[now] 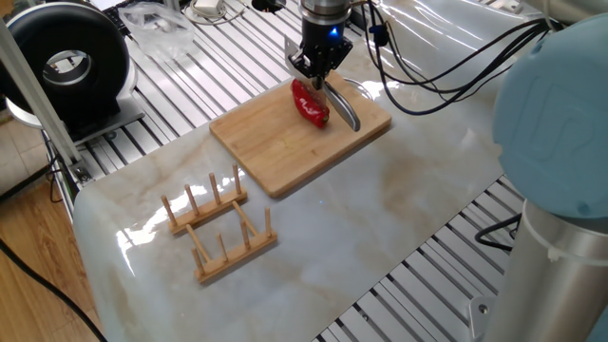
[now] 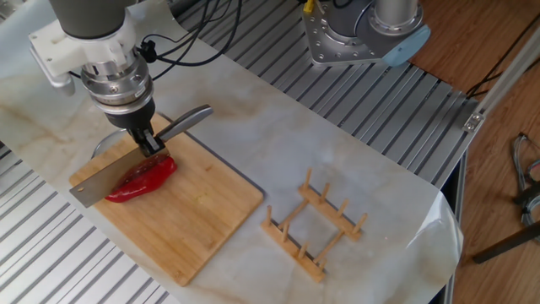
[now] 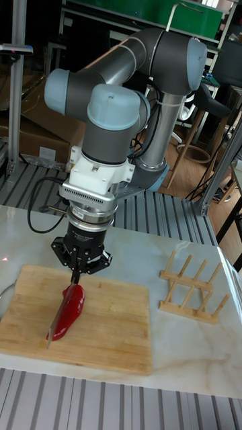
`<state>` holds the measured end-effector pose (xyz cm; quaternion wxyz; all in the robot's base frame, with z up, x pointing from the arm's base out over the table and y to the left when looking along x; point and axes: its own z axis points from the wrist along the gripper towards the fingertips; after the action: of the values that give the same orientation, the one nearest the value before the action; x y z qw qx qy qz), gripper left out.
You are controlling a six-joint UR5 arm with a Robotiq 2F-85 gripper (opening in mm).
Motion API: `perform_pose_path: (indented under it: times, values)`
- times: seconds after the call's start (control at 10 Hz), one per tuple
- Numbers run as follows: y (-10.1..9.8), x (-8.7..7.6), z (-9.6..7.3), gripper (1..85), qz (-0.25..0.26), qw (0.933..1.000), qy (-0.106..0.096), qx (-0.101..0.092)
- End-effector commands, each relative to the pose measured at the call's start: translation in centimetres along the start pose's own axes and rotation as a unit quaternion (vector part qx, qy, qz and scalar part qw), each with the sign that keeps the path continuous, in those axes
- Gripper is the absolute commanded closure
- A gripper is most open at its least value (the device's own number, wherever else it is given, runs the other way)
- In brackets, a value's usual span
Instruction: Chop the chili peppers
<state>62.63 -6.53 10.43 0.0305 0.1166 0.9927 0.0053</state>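
knife poised over the chili on my cutting board

my gripper [image 2: 150, 142] is clenched on the knife [image 2: 110, 174], blade laid lengthwise along the chili pepper [image 2: 142, 179], which lies near the cutting board [image 2: 202, 219] edge on the bench [image 2: 278, 143]; that alignment suits splitting it, i judge.

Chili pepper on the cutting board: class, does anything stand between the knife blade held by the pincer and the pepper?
Nothing visible does. The pincer grips the knife, whose blade lies directly along the chili pepper on the cutting board.

Bright, even indoor light; sharp focus; glare on the marble table [image 1: 380, 209].
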Motion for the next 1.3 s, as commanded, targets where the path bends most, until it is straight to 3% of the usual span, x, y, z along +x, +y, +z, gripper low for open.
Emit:
perform_pose_path:
  times: [0.0, 0.9, 1.2]
  values:
    - [0.3, -0.1, 0.0, 84.3, 0.003, 1.0, 0.0, -0.007]
    - [0.3, 1.0, 0.2, 84.3, 0.003, 0.9998, 0.019, -0.002]
    - [-0.1, 0.8, 0.2, 84.3, 0.001, 0.9999, 0.012, 0.003]
